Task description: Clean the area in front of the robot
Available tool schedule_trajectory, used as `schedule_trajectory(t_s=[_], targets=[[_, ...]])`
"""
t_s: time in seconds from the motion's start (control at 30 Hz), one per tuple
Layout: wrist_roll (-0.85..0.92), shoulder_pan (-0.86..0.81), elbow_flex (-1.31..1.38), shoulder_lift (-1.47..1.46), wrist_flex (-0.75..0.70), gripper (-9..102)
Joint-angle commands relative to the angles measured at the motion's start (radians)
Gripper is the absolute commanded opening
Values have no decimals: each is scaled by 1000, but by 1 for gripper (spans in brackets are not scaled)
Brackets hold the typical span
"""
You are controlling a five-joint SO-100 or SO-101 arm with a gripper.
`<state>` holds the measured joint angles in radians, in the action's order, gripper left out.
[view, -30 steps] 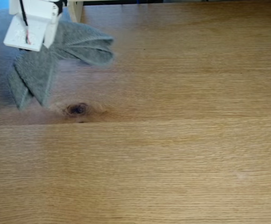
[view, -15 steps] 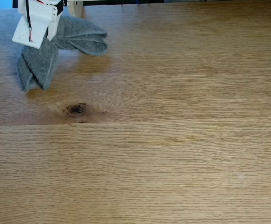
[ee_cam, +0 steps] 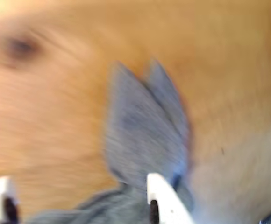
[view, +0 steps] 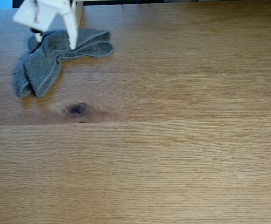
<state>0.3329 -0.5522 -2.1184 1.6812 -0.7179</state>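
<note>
The wooden tabletop (view: 173, 154) runs broad and light brown across the fixed view, its fine grain crossed by a long plank seam about halfway down; 1 dark knot (view: 77, 109) sits left of centre just above that seam, and a faint pale smudge (view: 239, 175) shows low on the right; the same wood (ee_cam: 56, 116) fills the blurred wrist view, the knot (ee_cam: 19, 46) a dark spot in its upper left corner. On the wood, in the far left corner of the fixed view, lies a grey terry cloth (view: 44, 65), crumpled flat against the surface; 1 folded tail points down toward the knot but stops short of it, another stretches right. In the wrist view the cloth (ee_cam: 142, 135) shows as 2 pointed grey flaps reaching up the picture. The white arm (view: 35, 13) leans in from the top left edge of the fixed view, right over the cloth; its gripper (view: 56, 35) stands spread, 1 slim white finger (view: 72, 32) coming down onto the upper edge of the cloth. The wrist view shows the gripper (ee_cam: 77, 198) with 2 white fingertips (ee_cam: 161, 196) well apart at the bottom edge, cloth lying between and beneath them, nothing pinched. A pale wooden post (view: 78, 9) stands just behind the arm.
</note>
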Motion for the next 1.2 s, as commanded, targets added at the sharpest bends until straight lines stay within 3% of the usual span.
schedule_trajectory(t_s=[0.0, 0.13, 0.2, 0.4, 0.53, 0.7, 1.17], targets=[[-101, 202, 9, 161, -63, 22], [-235, 374, 8, 216, -144, 11], [-319, 437, 8, 245, -169, 0], [-604, 517, 6, 367, -272, 0], [-699, 545, 0, 451, -413, 0], [-692, 580, -149, 653, -457, 0], [-541, 609, -939, 1331, -426, 0]])
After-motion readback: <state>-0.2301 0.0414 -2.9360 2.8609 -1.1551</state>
